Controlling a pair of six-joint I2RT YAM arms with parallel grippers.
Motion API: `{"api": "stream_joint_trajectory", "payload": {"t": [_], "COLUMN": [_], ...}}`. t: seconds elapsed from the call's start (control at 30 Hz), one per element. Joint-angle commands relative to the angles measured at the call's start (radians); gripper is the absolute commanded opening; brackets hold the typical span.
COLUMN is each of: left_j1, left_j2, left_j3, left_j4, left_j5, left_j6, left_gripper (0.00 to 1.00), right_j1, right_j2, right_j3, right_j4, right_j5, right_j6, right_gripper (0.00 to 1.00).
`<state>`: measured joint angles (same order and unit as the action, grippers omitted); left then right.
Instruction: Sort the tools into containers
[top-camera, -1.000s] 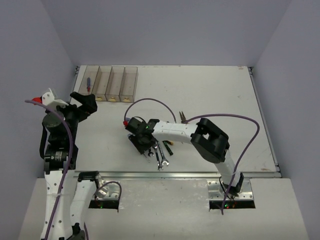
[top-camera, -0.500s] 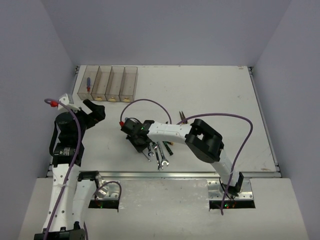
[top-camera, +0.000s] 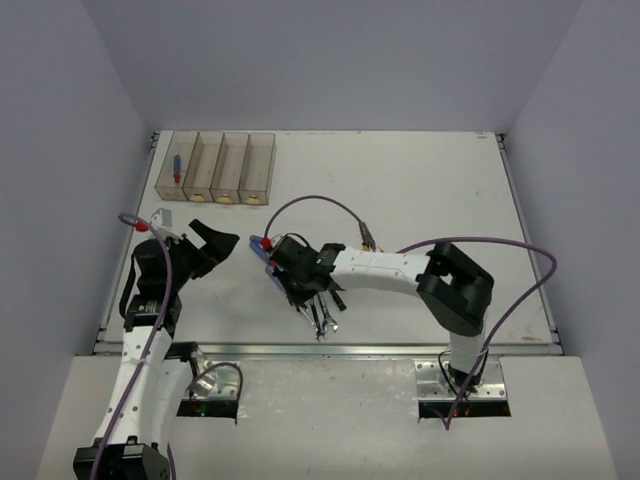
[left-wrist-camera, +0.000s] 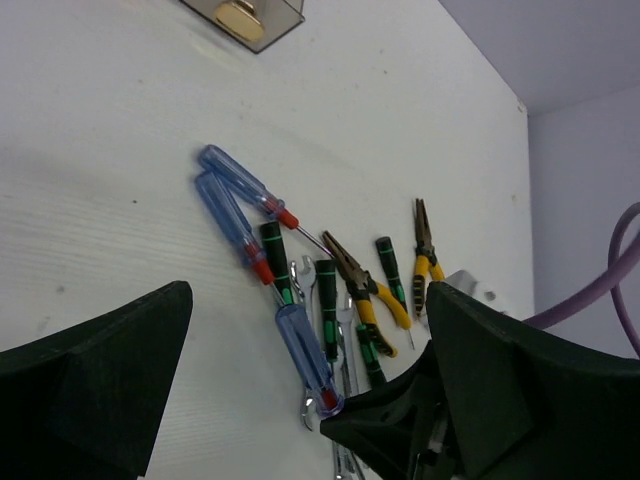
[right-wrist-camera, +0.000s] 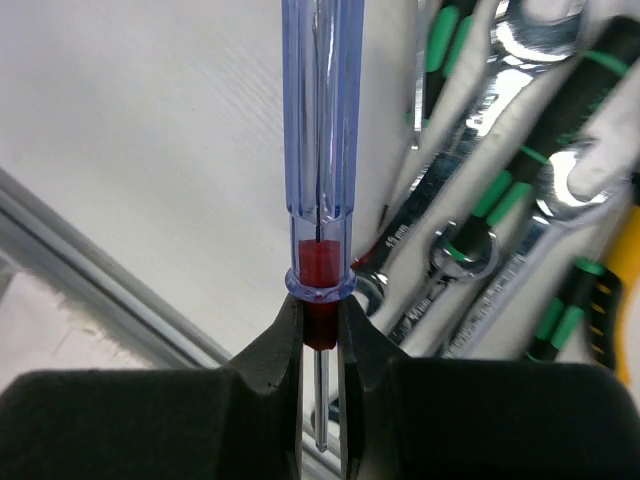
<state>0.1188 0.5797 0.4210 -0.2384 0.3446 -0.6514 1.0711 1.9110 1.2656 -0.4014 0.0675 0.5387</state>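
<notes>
A blue-handled screwdriver is pinched at its red collar by the right gripper, whose fingers are closed tight on it. It sits at the left edge of a pile of tools near the front middle of the white table. The pile has silver wrenches, black-and-green screwdrivers, yellow-handled pliers and two more blue screwdrivers. The left gripper hangs nearby to the left, fingers spread wide, holding nothing. Four joined clear containers stand at the far left; the leftmost holds one screwdriver.
</notes>
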Motion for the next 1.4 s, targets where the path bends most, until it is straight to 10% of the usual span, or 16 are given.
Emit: {"api": "stream_joint_trajectory", "payload": {"t": [0.0, 0.27, 0.67, 0.83, 0.9, 0.93, 1.0, 1.07, 1.37], "left_j1": [-0.011, -0.258, -0.288, -0.289, -0.288, -0.288, -0.291, -0.285, -0.211], "left_j2": [0.001, 0.197, 0.302, 0.335, 0.337, 0.339, 0.384, 0.46, 1.04], "left_j3": [-0.147, -0.239, -0.189, -0.152, -0.115, -0.068, 0.155, 0.312, 1.065], "left_j4": [0.481, 0.939, 0.978, 0.971, 0.945, 0.829, 0.463, 0.206, -0.017], "left_j5": [0.315, 0.26, 0.196, 0.216, 0.206, 0.167, -0.083, -0.254, -0.697], "left_j6": [-0.199, -0.38, -0.365, -0.355, -0.333, -0.272, -0.101, 0.048, 0.451], "left_gripper": [1.0, 0.99, 0.59, 0.04, 0.0, 0.0, 0.0, 0.0, 0.0], "right_j1": [-0.061, -0.085, -0.084, -0.084, -0.086, -0.087, -0.097, -0.101, -0.138], "right_j2": [-0.194, -0.282, -0.374, -0.382, -0.378, -0.379, -0.407, -0.452, -0.771], "right_j3": [-0.051, -0.064, -0.129, -0.137, -0.126, -0.121, -0.128, -0.157, -0.41], "right_j4": [0.196, 0.274, 0.327, 0.347, 0.333, 0.318, 0.253, 0.191, -0.135], "right_j5": [-0.038, -0.155, -0.206, -0.224, -0.218, -0.208, -0.157, -0.045, 0.313], "right_j6": [0.035, 0.039, 0.054, 0.063, 0.058, 0.047, 0.028, 0.008, 0.008], "right_gripper": [0.0, 0.0, 0.0, 0.0, 0.0, 0.07, 0.73, 0.99, 0.99]}}
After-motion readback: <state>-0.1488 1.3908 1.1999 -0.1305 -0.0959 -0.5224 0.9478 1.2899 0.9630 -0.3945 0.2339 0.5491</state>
